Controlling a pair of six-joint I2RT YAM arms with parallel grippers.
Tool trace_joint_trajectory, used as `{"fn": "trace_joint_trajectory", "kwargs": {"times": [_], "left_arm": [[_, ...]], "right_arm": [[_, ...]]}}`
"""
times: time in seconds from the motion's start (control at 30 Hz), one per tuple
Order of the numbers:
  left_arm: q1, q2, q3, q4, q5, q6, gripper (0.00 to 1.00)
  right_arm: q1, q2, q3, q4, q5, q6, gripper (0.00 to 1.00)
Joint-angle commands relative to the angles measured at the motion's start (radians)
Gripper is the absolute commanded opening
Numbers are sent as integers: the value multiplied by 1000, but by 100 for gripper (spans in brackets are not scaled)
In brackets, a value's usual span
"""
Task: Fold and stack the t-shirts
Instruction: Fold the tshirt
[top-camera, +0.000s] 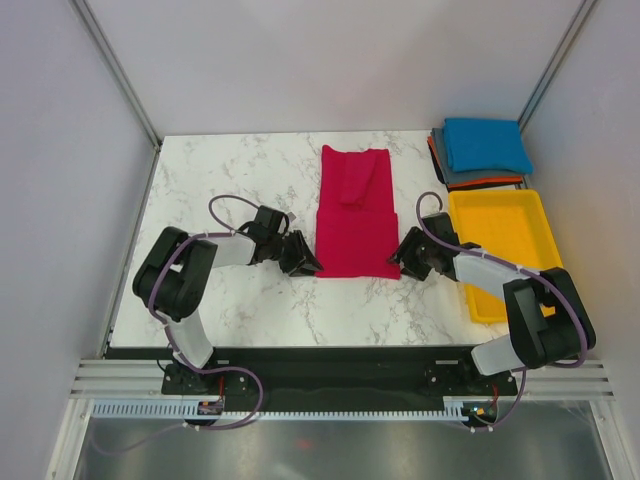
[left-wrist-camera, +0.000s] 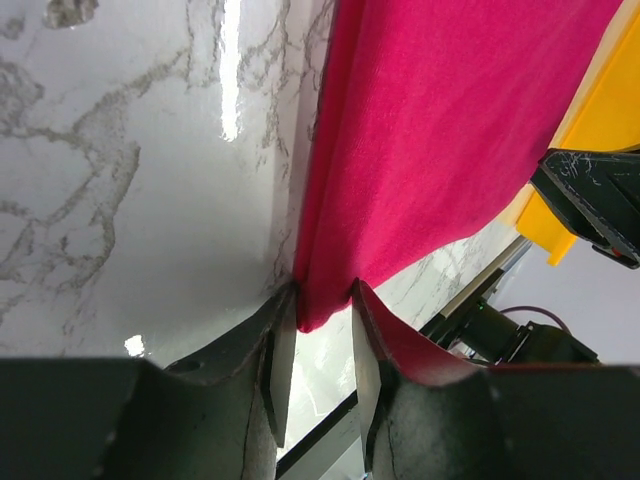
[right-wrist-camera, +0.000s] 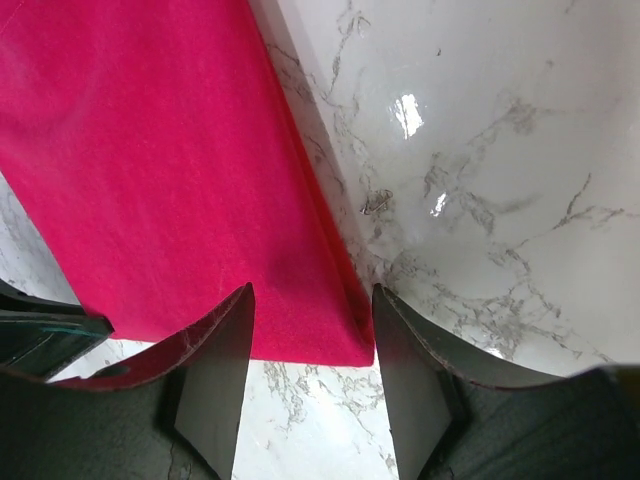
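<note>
The crimson t-shirt (top-camera: 356, 215) lies on the surface (top-camera: 230, 180), long axis pointing away from me. My left end effector (left-wrist-camera: 323, 290) straddles its near-left corner with a narrow gap, and I cannot tell whether it grips. My right end effector (right-wrist-camera: 312, 292), spread, straddles the near-right corner.

Only edges of the grey t-shirt (top-camera: 462, 176) and orange t-shirt (top-camera: 497, 184) show beneath the blue t-shirt (top-camera: 487, 143).
</note>
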Motion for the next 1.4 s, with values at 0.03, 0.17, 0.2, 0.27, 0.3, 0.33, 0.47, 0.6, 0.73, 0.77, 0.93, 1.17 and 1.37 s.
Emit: {"fn": "trace_joint_trajectory", "kwargs": {"times": [0.03,0.17,0.2,0.27,0.3,0.33,0.47,0.6,0.73,0.77,0.93,1.17,1.37], "left_arm": [[-9,29,5,6,-57,-9,35],[-9,32,18,-14,-57,-2,29],[-9,27,19,-20,-65,3,28],[-9,20,19,-31,-74,6,27],[-9,17,13,-32,-82,6,27],[-9,10,12,-34,-84,6,27],[-9,10,7,-46,-90,9,33],[-12,1,-2,-47,-94,6,38],[-14,-25,-21,-54,-110,2,40],[-14,-29,-19,-66,-117,3,40],[-23,-29,-18,-72,-117,9,40],[-41,-31,-27,-80,-139,-8,38],[-49,-22,-27,-81,-143,-9,37]], "right_arm": [[1,3,-52,-32,21,4,59],[1,-7,-60,-52,27,-8,60],[1,-7,-65,-60,29,-8,60],[1,-13,-77,-58,31,-4,60],[1,-14,-92,-55,27,-1,60],[1,-19,-98,-55,26,3,60],[1,-65,-131,-57,52,0,59],[1,-77,-138,-55,37,9,58],[1,-76,-143,-49,26,19,56],[1,-77,-141,-49,27,18,55],[1,-85,-143,-46,31,19,49],[3,-117,-207,12,-8,73,45],[3,-146,-227,4,20,76,45]]}}
